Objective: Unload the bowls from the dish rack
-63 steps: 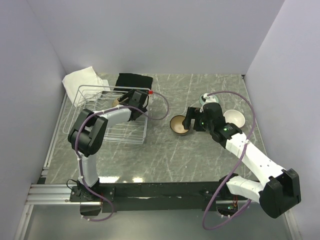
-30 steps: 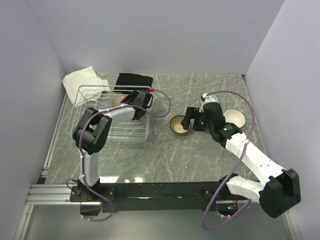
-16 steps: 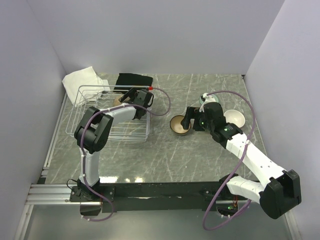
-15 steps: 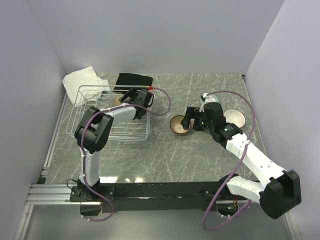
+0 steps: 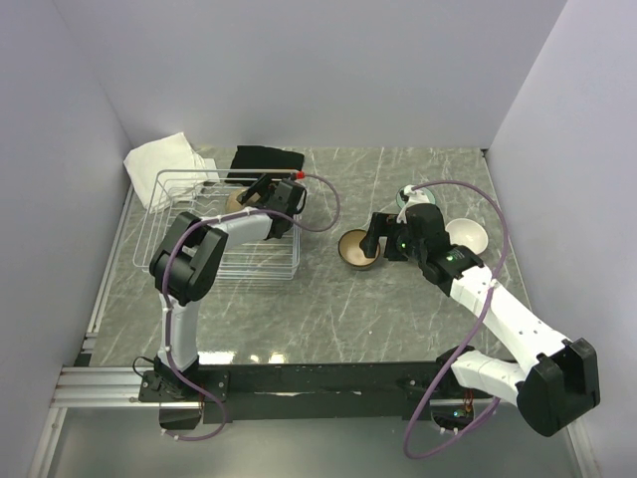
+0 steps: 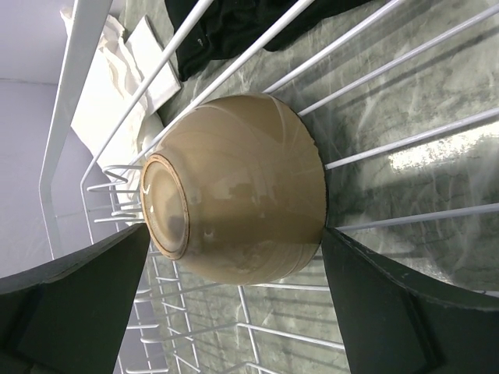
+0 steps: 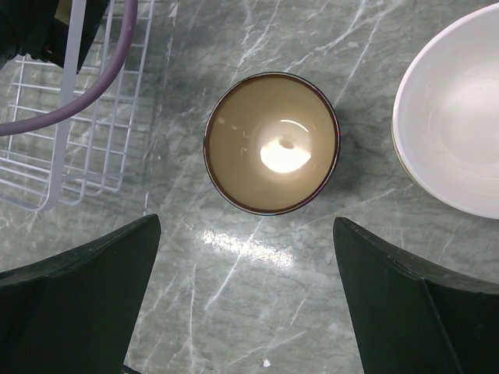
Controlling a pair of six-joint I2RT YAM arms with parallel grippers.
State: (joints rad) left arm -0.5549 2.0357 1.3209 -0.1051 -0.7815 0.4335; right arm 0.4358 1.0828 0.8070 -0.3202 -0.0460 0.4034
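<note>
Left fingers (image 6: 74, 300) advanced; tan bowl (image 6: 242, 187) lies between them, apparently untouched

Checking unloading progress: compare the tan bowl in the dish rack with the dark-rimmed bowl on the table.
The tan bowl lies on its side in the dish rack, foot ring showing; the dark-rimmed bowl stands upright on the table, inside showing. Both are round and glossy.

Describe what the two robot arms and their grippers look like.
The left arm and right arm have white links and bulky black joints. A purple cable loops loosely along each; the left one carries a red fitting near the wrist. The gripper fingers are plain dark wedges with no visible markings.
</note>
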